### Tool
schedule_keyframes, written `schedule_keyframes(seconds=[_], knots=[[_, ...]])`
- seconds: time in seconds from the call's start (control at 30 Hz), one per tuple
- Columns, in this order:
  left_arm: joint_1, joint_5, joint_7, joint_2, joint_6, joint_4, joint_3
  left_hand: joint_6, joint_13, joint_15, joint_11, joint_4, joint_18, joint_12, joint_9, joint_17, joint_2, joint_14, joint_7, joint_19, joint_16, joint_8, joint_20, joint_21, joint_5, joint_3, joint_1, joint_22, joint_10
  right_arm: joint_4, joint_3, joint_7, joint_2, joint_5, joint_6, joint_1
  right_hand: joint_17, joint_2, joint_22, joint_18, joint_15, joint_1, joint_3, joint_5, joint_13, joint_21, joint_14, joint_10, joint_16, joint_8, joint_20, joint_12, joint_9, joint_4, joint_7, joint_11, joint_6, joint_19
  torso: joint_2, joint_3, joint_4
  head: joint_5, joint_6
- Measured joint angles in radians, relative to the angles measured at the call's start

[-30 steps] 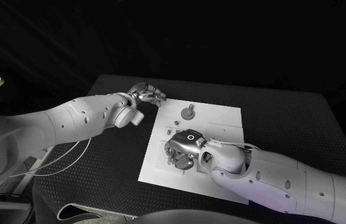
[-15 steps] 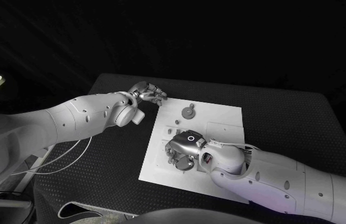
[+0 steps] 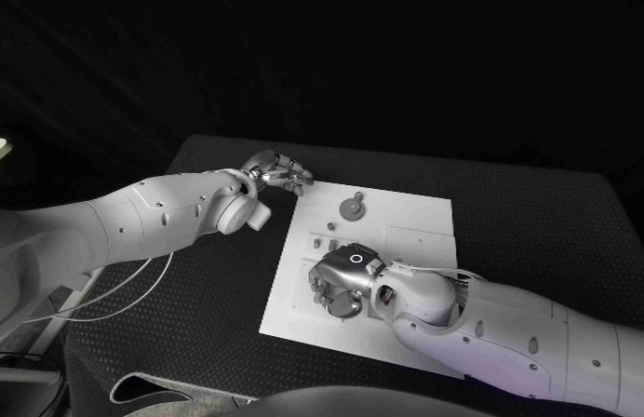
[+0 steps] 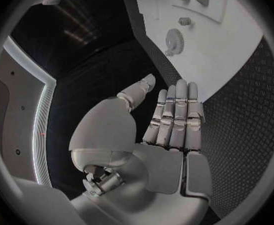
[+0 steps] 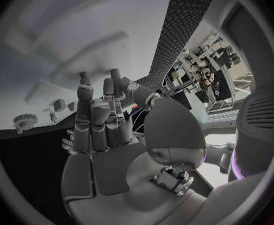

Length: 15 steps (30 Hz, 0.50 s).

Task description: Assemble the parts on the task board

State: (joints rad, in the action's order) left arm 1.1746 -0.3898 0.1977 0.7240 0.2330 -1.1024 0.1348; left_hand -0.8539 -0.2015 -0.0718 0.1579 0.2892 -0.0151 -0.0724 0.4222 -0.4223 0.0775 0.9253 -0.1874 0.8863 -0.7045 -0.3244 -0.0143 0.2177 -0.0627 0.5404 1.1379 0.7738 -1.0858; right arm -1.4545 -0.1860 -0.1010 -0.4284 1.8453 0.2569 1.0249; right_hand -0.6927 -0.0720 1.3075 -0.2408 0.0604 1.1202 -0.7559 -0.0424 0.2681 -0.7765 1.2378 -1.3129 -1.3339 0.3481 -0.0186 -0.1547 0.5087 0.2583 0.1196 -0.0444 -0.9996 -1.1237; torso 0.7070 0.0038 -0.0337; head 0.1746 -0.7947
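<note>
While the left hand (image 3: pixel 278 172) hovers over the black table (image 3: pixel 537 221) with fingers straight and apart, holding nothing, the board (image 3: pixel 409 226) lies just to its right. A gear (image 3: pixel 350 209) sits on the board between both hands. The right hand (image 3: pixel 342 282) rests over the board's near half; whether it grips anything, I cannot tell.

The white task board (image 3: pixel 416 221) lies flat on the black table, its near-left part under the right hand's fingers (image 3: pixel 328 291). A round toothed gear part (image 3: pixel 350 209) rests on it ahead of those fingers, with small pegs (image 3: pixel 330 226) between gear and fingertips.
</note>
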Motion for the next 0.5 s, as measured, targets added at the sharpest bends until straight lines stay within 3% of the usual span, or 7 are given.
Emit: schedule_keyframes(seconds=[0.5], knots=[[0.001,0.0,0.0,-0.001,0.0,0.0,0.0,0.0,0.001,0.0,0.0,0.0,0.0,0.0,0.0,-0.001,0.0,0.0,0.0,0.0,0.0,0.0,0.0,0.0,0.0,0.0,0.0,0.0,0.0,0.007,-0.001,-0.004,0.008,0.001,-0.003,-0.001,0.0,0.0,0.0,0.0,0.002,0.0,-0.005,-0.004,0.0,0.0,-0.003,0.0,0.0,0.001,0.004,0.0,0.0,0.001,0.0,0.0,0.0,0.0,0.0,0.0002,0.0003,0.001,0.0]])
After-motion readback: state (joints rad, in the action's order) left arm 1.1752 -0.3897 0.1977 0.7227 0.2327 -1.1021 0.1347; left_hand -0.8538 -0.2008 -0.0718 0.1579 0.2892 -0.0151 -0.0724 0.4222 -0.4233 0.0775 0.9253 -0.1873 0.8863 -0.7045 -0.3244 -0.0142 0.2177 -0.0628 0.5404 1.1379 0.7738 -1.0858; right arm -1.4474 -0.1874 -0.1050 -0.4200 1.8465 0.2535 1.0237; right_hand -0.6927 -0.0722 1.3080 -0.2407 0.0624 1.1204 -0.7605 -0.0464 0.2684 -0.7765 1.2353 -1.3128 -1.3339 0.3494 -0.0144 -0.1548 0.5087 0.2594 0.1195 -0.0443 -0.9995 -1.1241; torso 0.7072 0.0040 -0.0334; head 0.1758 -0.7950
